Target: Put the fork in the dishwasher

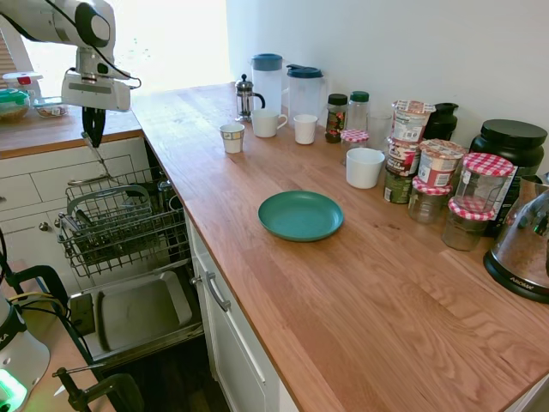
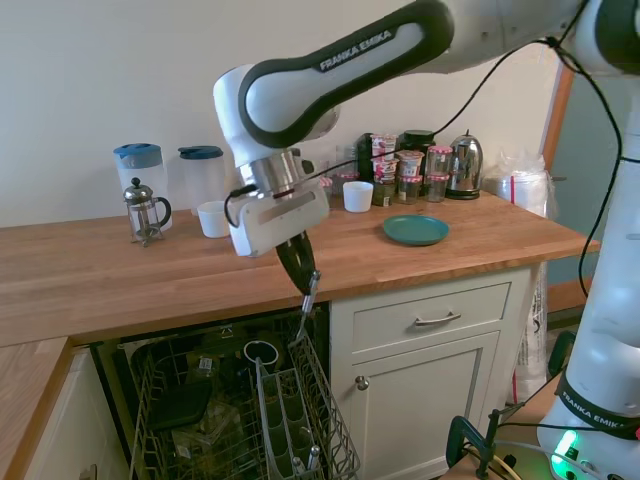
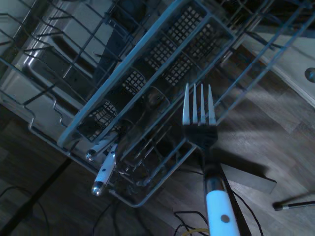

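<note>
The tool (image 2: 297,262) is clamped on one fork (image 2: 306,302), hung near-upright, tines down (handle partly hidden), above the dishwasher (image 2: 230,410) rack's cutlery basket (image 3: 147,98); one teal plate (image 1: 301,215) lies on the bench (image 1: 360,283).

Silver fork (image 2: 306,303) hangs tines-down, seemingly just over the open dishwasher's (image 2: 240,420) grey rack.

The fork (image 3: 199,129) showed its tines only in the wrist view, its handle cut off at the frame edge. Below the end effector (image 2: 297,262), the dishwasher (image 2: 240,420) ran off-frame, some cutlery visible in its basket.
</note>
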You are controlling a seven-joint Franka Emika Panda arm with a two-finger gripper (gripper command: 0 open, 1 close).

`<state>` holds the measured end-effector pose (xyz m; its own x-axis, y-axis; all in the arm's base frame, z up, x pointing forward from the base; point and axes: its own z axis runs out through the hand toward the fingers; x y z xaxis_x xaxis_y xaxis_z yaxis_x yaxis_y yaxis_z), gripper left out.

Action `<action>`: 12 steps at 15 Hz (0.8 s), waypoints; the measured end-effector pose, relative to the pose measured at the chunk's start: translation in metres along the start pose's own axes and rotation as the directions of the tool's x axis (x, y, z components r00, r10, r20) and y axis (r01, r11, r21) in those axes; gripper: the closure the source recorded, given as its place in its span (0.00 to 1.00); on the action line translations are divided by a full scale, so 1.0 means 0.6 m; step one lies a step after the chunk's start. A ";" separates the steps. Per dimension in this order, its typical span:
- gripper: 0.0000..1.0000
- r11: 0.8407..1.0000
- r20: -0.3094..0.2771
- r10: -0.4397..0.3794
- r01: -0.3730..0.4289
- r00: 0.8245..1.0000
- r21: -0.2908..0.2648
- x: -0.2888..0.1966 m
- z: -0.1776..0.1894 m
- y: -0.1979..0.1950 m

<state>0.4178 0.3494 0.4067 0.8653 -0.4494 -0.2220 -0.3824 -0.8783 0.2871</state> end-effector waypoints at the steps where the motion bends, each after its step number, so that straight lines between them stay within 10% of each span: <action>1: 1.00 1.000 0.008 -0.004 0.004 1.000 -0.028 0.004 0.012 -0.018; 12: 1.00 0.976 0.101 -0.019 0.040 0.995 -0.214 0.049 0.100 -0.128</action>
<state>0.4531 0.3941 0.3220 0.8351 -0.4471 -0.3206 -0.2690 -0.8401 0.4710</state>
